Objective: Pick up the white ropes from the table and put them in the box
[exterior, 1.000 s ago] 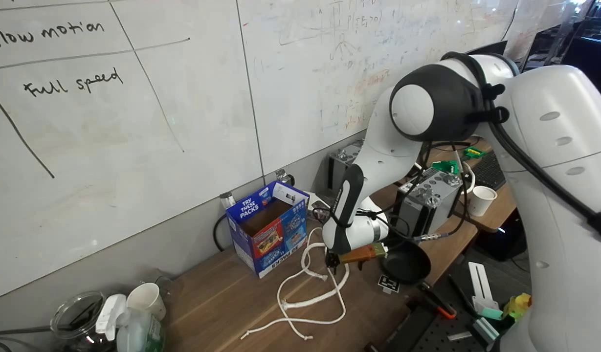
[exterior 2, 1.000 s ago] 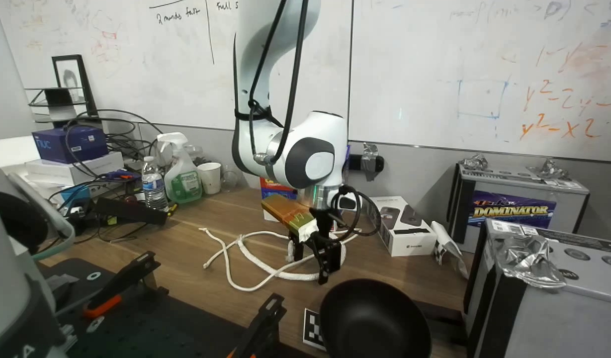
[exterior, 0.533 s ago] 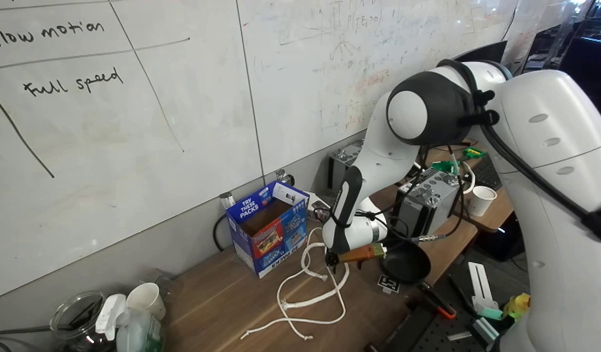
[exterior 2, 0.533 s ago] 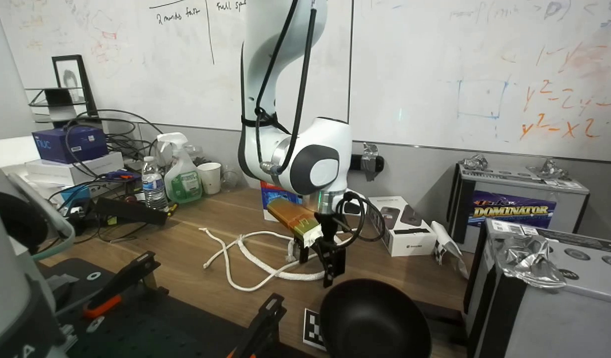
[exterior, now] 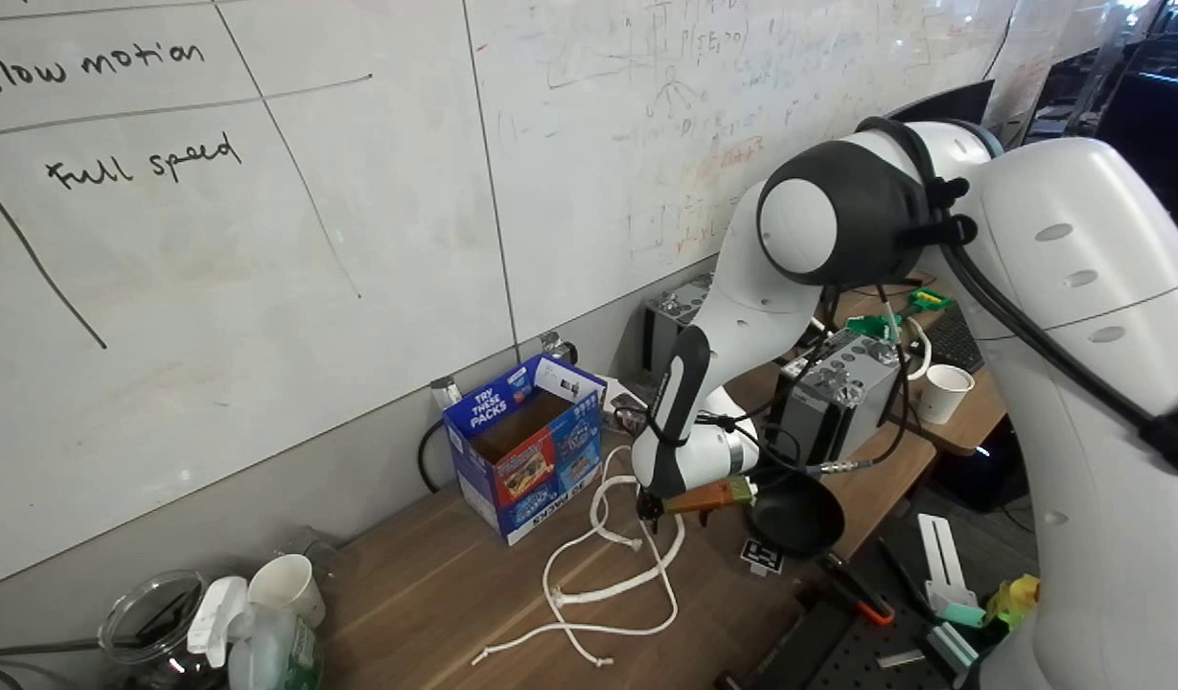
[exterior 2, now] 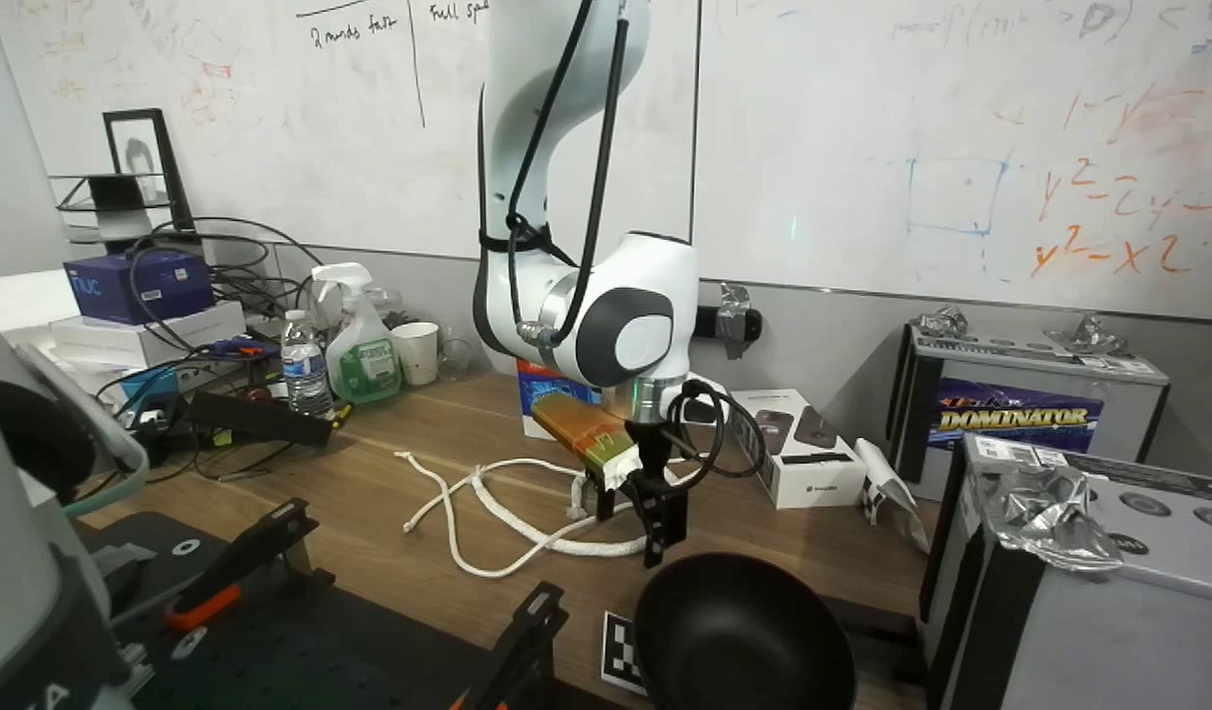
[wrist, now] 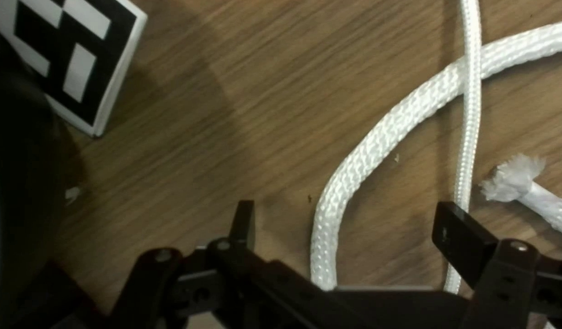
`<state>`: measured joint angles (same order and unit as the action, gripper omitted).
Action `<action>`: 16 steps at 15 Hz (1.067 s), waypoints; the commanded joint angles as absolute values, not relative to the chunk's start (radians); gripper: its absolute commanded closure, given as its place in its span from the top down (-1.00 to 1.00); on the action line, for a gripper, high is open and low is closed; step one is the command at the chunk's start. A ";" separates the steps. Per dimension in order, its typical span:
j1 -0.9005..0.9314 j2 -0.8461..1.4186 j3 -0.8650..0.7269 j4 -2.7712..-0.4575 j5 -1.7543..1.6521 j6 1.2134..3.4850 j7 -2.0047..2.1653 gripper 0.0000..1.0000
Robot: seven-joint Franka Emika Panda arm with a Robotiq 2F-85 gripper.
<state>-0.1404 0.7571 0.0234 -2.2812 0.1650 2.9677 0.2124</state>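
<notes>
The white ropes (exterior: 619, 587) lie in loose loops with trailing ends on the brown wooden table (exterior: 406, 599); they also show in an exterior view (exterior 2: 588, 547). My gripper (wrist: 352, 230) is open over them, its tip low near the table (exterior 2: 629, 532). In the wrist view a thick white rope (wrist: 367, 155) runs between the spread fingers, touching neither pad. A thinner white rope (wrist: 472, 100) passes behind the right finger (wrist: 463, 242). A frayed rope end (wrist: 514, 179) lies right of it. The blue box (exterior: 542, 474) stands open beside the ropes; the arm partly hides it in an exterior view (exterior 2: 554, 380).
A black pan (exterior 2: 744, 631) and a black-and-white marker (wrist: 79, 50) are close to the gripper. A white carton (exterior 2: 803, 454) and grey batteries (exterior 2: 1039, 394) stand on the pan's side. A spray bottle (exterior 2: 364, 355) and cup (exterior 2: 416, 353) stand near the wall.
My gripper has moved slightly down and toward the pan, mostly in the first half second, and is now almost still. It stays open. The ropes and box have not moved.
</notes>
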 commanded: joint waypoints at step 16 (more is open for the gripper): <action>-0.124 0.760 0.004 -2.271 0.186 2.961 0.205 -0.87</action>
